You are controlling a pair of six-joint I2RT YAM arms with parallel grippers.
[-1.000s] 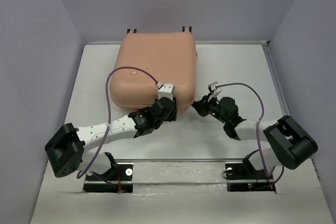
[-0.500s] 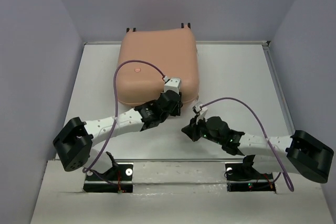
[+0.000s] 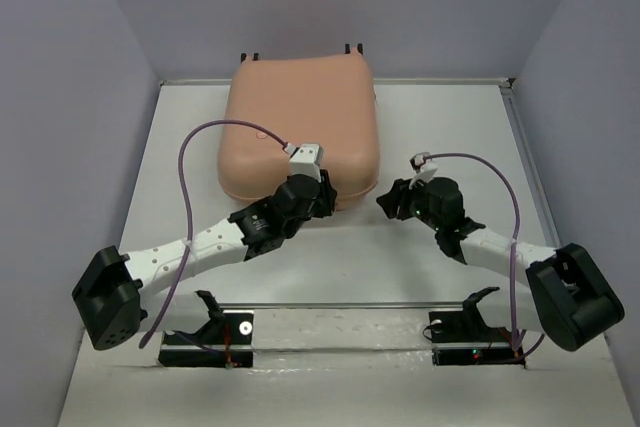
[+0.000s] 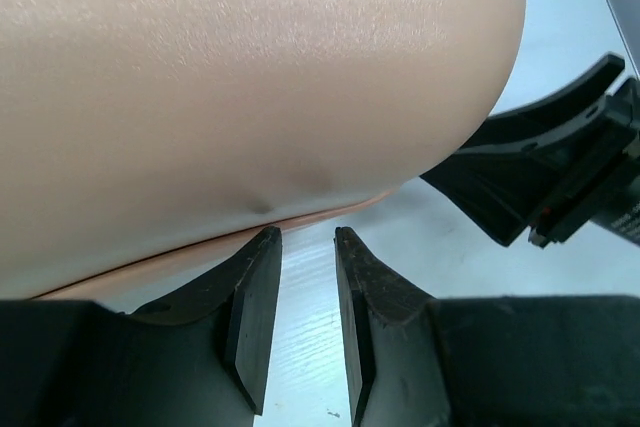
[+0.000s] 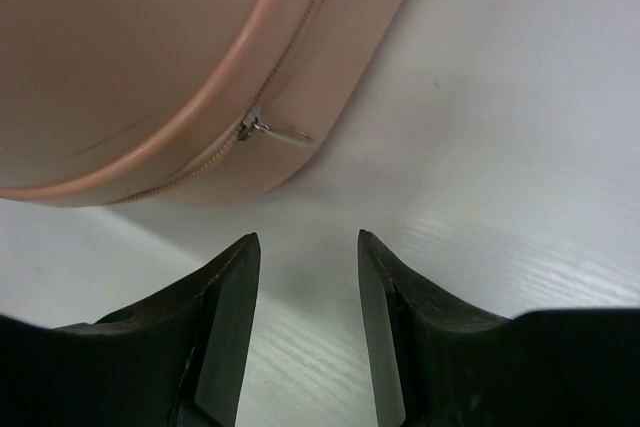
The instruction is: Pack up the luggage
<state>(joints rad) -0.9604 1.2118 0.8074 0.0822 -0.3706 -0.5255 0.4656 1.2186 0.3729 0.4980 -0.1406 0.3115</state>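
While the right gripper point(image 5: 305, 287) is hovering with its jaws apart and nothing between them, it is facing the small metal zipper pull point(image 5: 270, 131), which is lying out from the side band in the upper left of the right wrist view. That band belongs to the large peach-pink hard-shell suitcase point(image 3: 300, 117), which is lying flat with its lid down at the upper centre of the top view, on the white table point(image 3: 440, 127).

The step in hand is probably taking that pull to run the zipper. To do it well, the right gripper should be lining both fingers up with the tab's flat faces, closing near its root where it is stiffest, and then pulling along the pink zipper track point(image 5: 310, 17), not away from the shell. Which way the slider has yet to travel is hard to tell from here.

Meanwhile the left gripper point(image 4: 305, 297), its jaws narrowly parted and empty, is sitting at the suitcase's near edge. It should be bracing the shell so that the case is not sliding.
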